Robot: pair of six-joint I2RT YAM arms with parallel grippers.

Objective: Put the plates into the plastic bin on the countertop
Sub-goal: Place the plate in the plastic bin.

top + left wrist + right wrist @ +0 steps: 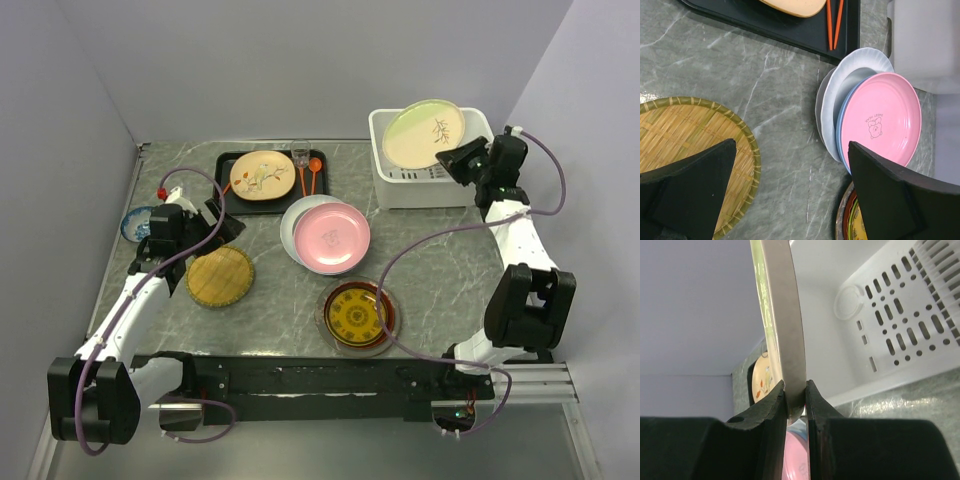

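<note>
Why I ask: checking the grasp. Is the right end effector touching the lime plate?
Touching. The right wrist view shows the right end effector shut on the lime plate, both fingers pressed on its rim with no gap.

Plate colours and patterns, bench lot
Pink plate [332, 238] with small printed figure; lime-and-cream plate [424, 133] with branch motif; gold-patterned dark red plate [355, 314]; grey-green, white-veined bench [440, 290].

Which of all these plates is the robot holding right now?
The green-and-cream plate with the twig drawing: the right hand pinches its rim above the white bin. The others lie flat on the countertop or black tray.
</note>
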